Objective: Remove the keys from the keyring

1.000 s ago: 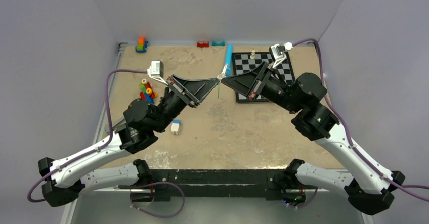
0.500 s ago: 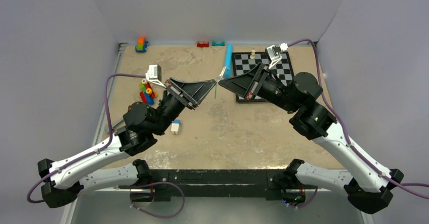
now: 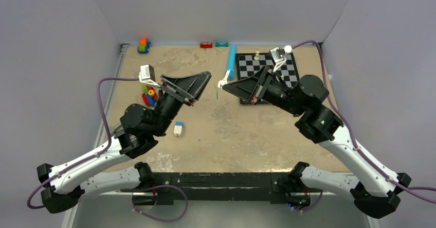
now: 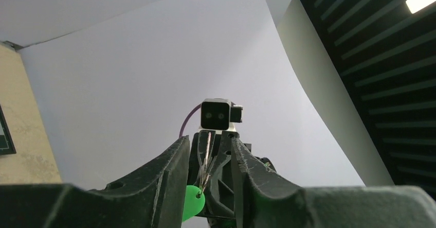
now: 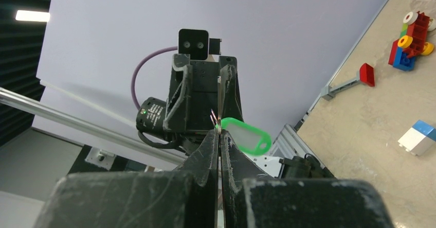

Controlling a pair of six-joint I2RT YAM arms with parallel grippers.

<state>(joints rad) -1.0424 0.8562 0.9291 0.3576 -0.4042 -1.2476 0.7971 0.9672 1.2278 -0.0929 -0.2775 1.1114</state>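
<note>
The keys (image 3: 222, 80) are a tiny bunch with a bright green tag and silvery slivers, held in the air above the table's middle back. My right gripper (image 3: 224, 85) is shut on them. In the right wrist view its jaws (image 5: 219, 135) pinch the ring, and the green tag (image 5: 247, 135) hangs to the right. My left gripper (image 3: 206, 76) is open and empty, a short way left of the keys. In the left wrist view its fingers (image 4: 169, 176) stand apart, and the green tag (image 4: 193, 202) and silver keys (image 4: 205, 158) show beyond them.
A blue-topped white block (image 3: 178, 129) lies left of centre. Colourful toy bricks (image 3: 149, 93) lie at the left. A chessboard (image 3: 288, 71) with a pawn lies under my right arm. A blue cylinder (image 3: 232, 58) and small bricks (image 3: 206, 45) lie at the back.
My left gripper has let go of the keys, opened, and drawn back to the left. My right gripper keeps the bunch and has barely moved.
</note>
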